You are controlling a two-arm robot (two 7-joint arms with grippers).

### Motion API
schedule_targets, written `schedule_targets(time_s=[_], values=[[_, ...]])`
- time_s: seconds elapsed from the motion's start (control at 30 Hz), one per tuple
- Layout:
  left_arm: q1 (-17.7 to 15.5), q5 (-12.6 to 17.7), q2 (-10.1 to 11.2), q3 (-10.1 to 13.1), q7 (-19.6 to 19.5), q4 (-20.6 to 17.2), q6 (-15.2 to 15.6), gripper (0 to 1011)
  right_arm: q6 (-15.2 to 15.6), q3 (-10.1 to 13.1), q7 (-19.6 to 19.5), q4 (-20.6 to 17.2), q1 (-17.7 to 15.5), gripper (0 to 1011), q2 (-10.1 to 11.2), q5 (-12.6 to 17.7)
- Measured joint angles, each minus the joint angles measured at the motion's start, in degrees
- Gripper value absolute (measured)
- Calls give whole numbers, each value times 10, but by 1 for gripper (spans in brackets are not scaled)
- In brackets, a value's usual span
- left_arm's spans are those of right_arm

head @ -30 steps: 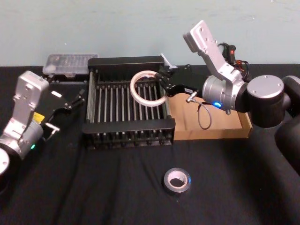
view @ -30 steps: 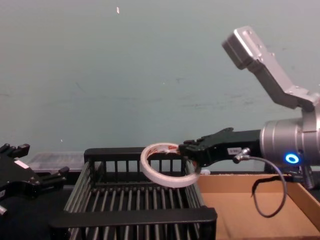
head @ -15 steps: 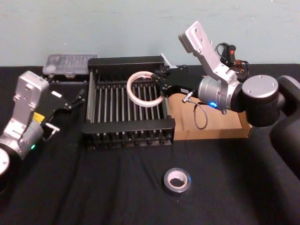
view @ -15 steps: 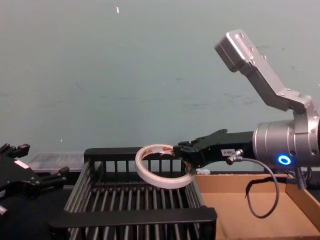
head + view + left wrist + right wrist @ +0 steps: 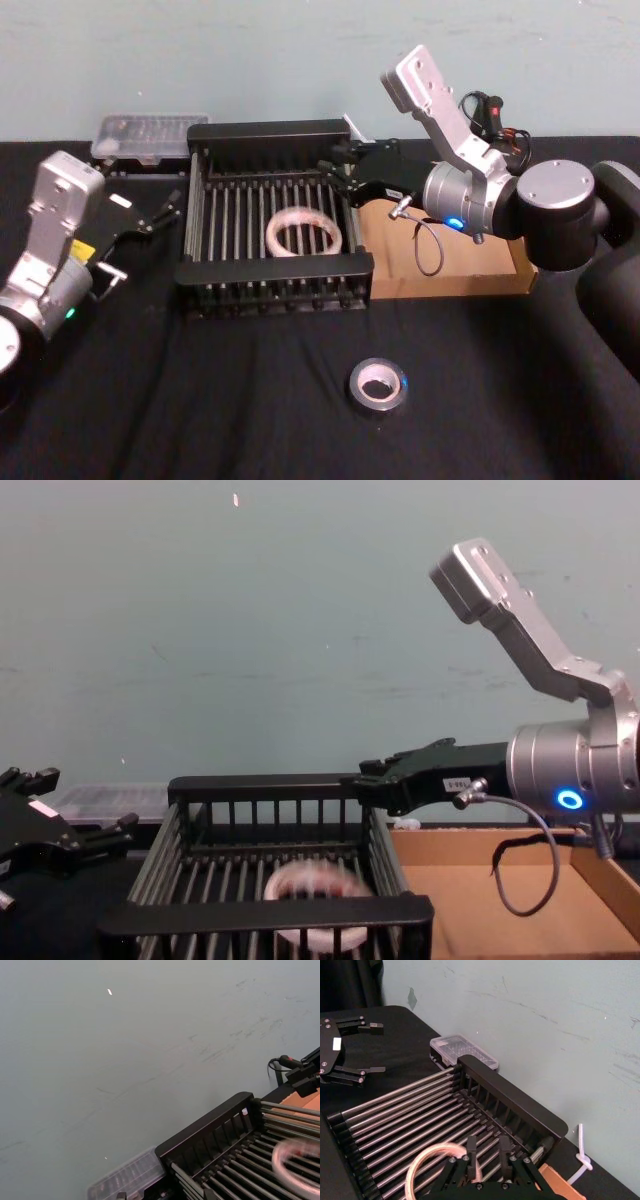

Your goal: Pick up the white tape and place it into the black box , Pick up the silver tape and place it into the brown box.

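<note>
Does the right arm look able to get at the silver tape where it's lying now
Probably yes. The silver tape lies flat on the bare black cloth, apart from both boxes. The right gripper is open and empty over the black box, with nothing standing between.

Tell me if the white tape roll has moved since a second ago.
Yes. The flat white tape roll dropped from the right hand onto the black slatted crate's floor bars.

The white tape lies flat on the slatted floor of the black box. At 3 o'clock of it, close by, sits the brown box. The silver tape lies flat at 5 o'clock, well apart.
</note>
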Motion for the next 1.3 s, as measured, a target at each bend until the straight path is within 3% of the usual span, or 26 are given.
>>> schedule_targets(time_s=[0.17, 0.23, 0.3, 0.5, 0.77, 0.87, 1.3], values=[[0, 0, 0, 0, 0, 0, 0, 1002, 0, 0, 0, 0, 0, 443, 0, 0], [0, 0, 0, 0, 0, 0, 0, 1001, 0, 0, 0, 0, 0, 457, 0, 0], [0, 0, 0, 0, 0, 0, 0, 1001, 1, 0, 0, -1, 0, 564, 0, 0], [0, 0, 0, 0, 0, 0, 0, 1002, 1, 0, 0, -1, 0, 761, 1, 0], [0, 0, 0, 0, 0, 0, 0, 1001, 1, 0, 0, -1, 0, 964, 1, 0], [0, 0, 0, 0, 0, 0, 0, 1001, 1, 0, 0, -1, 0, 1002, 1, 0], [0, 0, 0, 0, 0, 0, 0, 1002, 8, 6, -4, -16, -8, 1000, 6, 3]])
